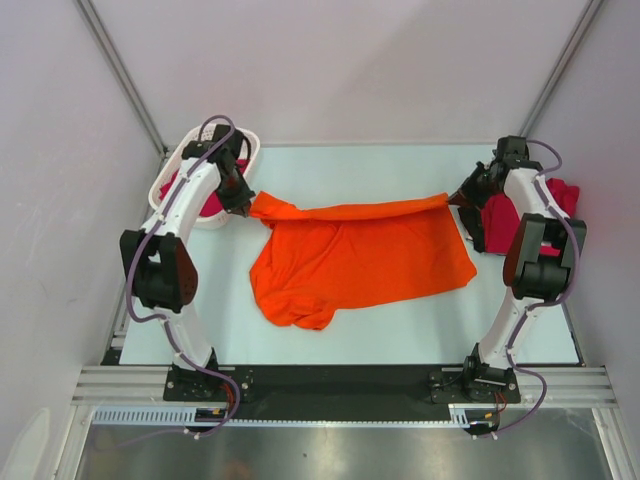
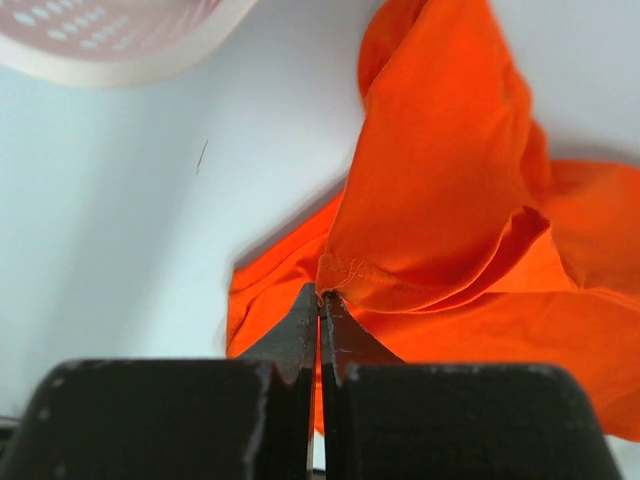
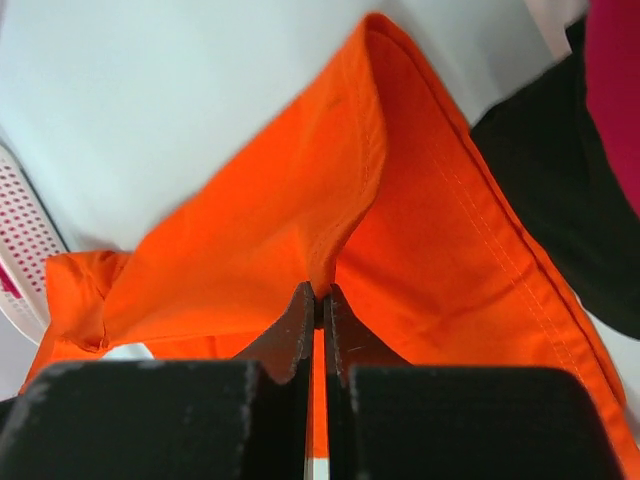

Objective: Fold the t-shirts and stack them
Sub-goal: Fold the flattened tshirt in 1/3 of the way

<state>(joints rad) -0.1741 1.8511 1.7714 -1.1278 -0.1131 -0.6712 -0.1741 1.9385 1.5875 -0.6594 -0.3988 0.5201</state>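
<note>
I am holding the orange t-shirt (image 1: pixel 360 255) up by one long edge between both arms. The left end effector (image 1: pixel 240 203) is pressed together on a stitched hem corner of that shirt, and in its wrist view the cloth is bunching right at the fingertips and fanning out ahead of them and to their right. The right end effector (image 1: pixel 455 200) is likewise pinching the opposite corner, with a folded seamed edge rising straight ahead of its closed tips. Between the two end effectors the gripped edge is stretching in a nearly straight, slightly sagging line. The rest of the shirt is draping down from it and lying wrinkled on the bench (image 1: pixel 400 320), on the side nearer the arm bases, with one rumpled corner trailing below and to the right of the left end effector. Just behind and outboard of the left end effector the white lattice basket (image 2: pixel 120 50) is sitting with crimson cloth (image 1: pixel 212 206) showing inside it. Just outboard of the right end effector another crimson t-shirt (image 1: pixel 497 225) is lying in a heap on the bench, partly hidden by that arm, close to the pinched orange corner.
</note>
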